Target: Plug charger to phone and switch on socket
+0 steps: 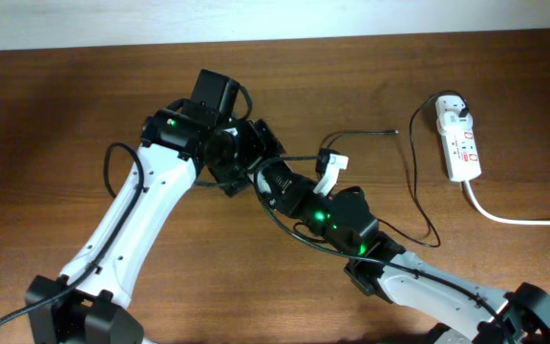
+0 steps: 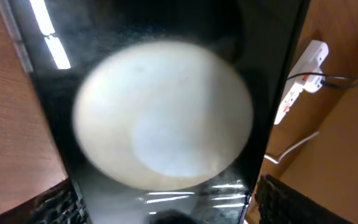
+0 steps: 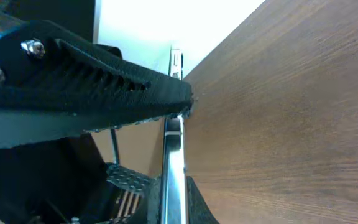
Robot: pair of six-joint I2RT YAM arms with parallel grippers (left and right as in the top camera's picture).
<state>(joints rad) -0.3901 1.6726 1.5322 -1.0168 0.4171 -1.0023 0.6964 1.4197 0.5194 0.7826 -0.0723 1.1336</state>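
Observation:
Both grippers meet at the table's middle, and the right one holds the phone (image 2: 166,74). Its glossy black face fills the left wrist view with a big round white patch on it. My left gripper (image 1: 242,158) is open beside the phone's two long sides (image 2: 166,208). The right wrist view shows the phone edge-on (image 3: 174,149), with my right gripper (image 3: 176,199) shut on its thin edge (image 1: 271,178). In the overhead view the phone is hidden under the grippers. The charger's black cable (image 1: 414,182) lies loose, its connector (image 1: 395,132) free on the table. Its white plug (image 1: 454,108) sits in the socket (image 1: 462,145).
The socket strip stands at the far right, its thick white cord (image 1: 514,218) running off the right edge. The strip also shows in the left wrist view (image 2: 297,81). The wooden table (image 1: 46,115) ends at a white wall along the back.

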